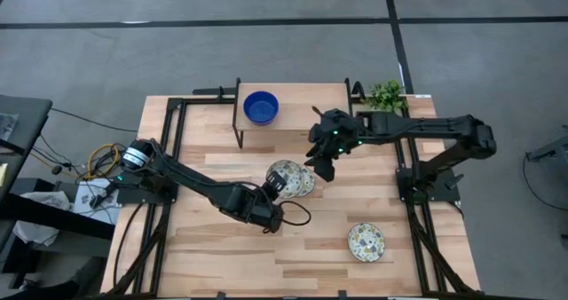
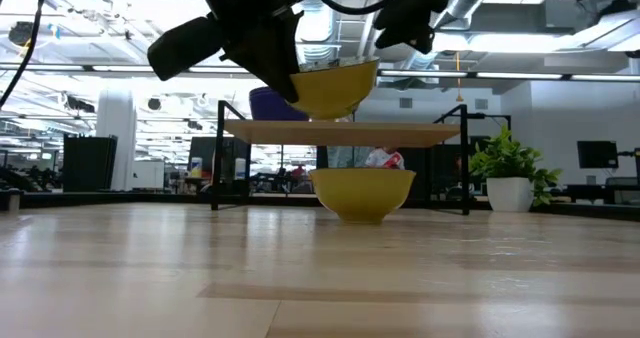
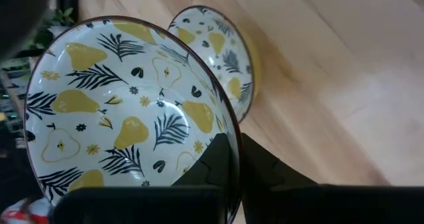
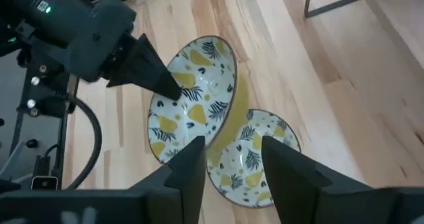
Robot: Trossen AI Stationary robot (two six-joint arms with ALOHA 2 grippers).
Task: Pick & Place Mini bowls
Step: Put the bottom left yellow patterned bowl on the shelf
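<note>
My left jaws (image 1: 277, 186) are clamped on the rim of a white ceramic mini bowl with a yellow pear and dark leaf pattern (image 1: 284, 176), holding it tilted and clear of the pale wooden worktop (image 1: 204, 247); the low view shows it hanging above its neighbour. Directly beneath and just beyond these jaws a second patterned bowl (image 1: 304, 183) sits flat on the worktop, and the two overlap from above. I judge the step in hand to be setting the lifted bowl down into the second one, so I want to keep the pinch firm, since a rim grip on a tilted, glazed bowl can slip, and bring it over the one below before lowering it in and letting go.

Farther out from the left jaws, up on the small raised wooden shelf (image 1: 306, 96), a solid cobalt blue bowl (image 1: 261, 106) rests alone.

My right jaws (image 1: 321, 162) hover just beside the resting bowl, spread narrowly and empty. A third patterned bowl (image 1: 366, 241) lies well apart. I should keep the two arms from crossing.
</note>
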